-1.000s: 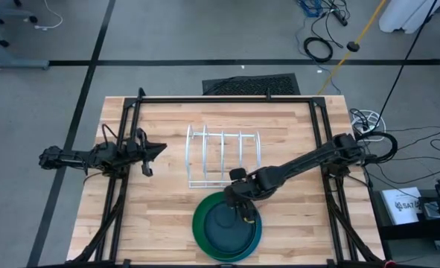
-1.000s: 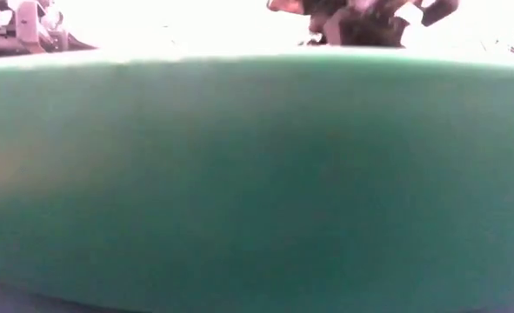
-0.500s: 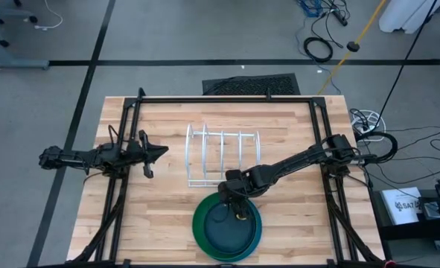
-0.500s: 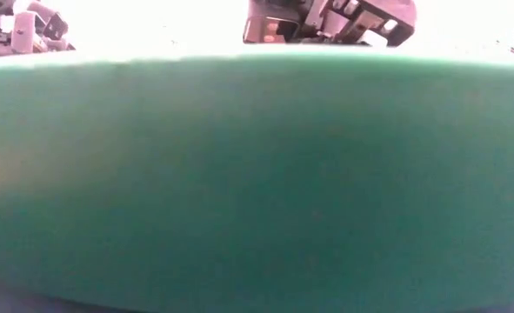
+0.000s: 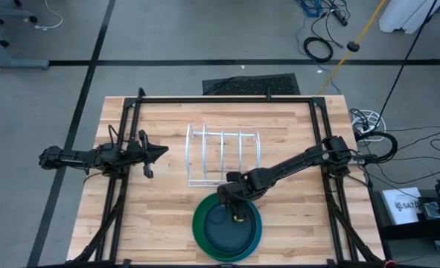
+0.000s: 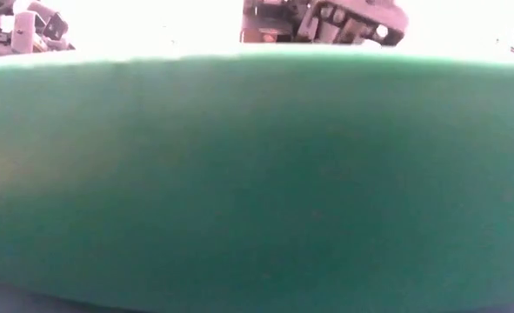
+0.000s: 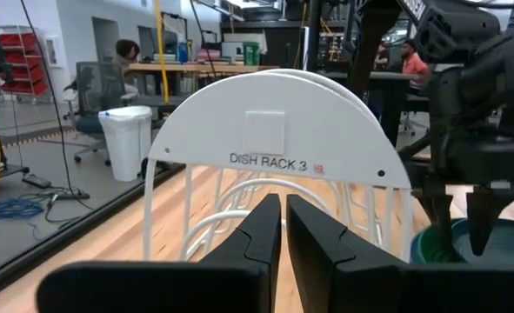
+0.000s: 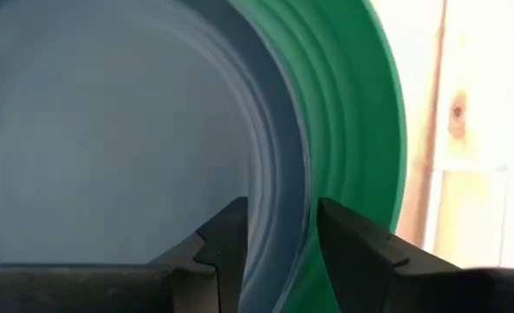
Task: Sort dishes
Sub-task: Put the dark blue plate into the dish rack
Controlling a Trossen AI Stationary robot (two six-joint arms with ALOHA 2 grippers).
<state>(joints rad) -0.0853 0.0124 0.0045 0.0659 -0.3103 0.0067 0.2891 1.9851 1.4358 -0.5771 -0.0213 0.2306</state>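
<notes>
A green plate [image 5: 255,237] lies at the table's near edge, centre, with a light blue plate [image 5: 225,231] nested in it. The plate's wall fills the low view [image 6: 257,174]. My right gripper [image 5: 237,215] is open and points down over the far part of the stack. In the right wrist view its fingers [image 8: 278,239] stand on either side of the light blue plate's rim [image 8: 287,165], next to the green plate [image 8: 361,130]. My left gripper [image 5: 160,151] is shut and empty, left of the white rack. The light blue plate shows in the right wrist view. My right gripper comes from above, pointing down, with one finger [image 8: 230,235] inside the light blue plate's rim [image 8: 284,217] and one finger [image 8: 348,239] outside it, over the green plate. I cannot tell whether either finger touches the rim. The light blue plate lies flat in the green plate.
A white wire dish rack [image 5: 222,156] stands at the table's centre, just beyond the stack; its end panel faces my left gripper [image 7: 274,148]. Black frame rails [image 5: 220,99] run along the table's far, left and right sides. People sit in the room beyond.
My right gripper has gone a little toward the table's left edge over the far part of the stack. The plates have stayed where they were.
</notes>
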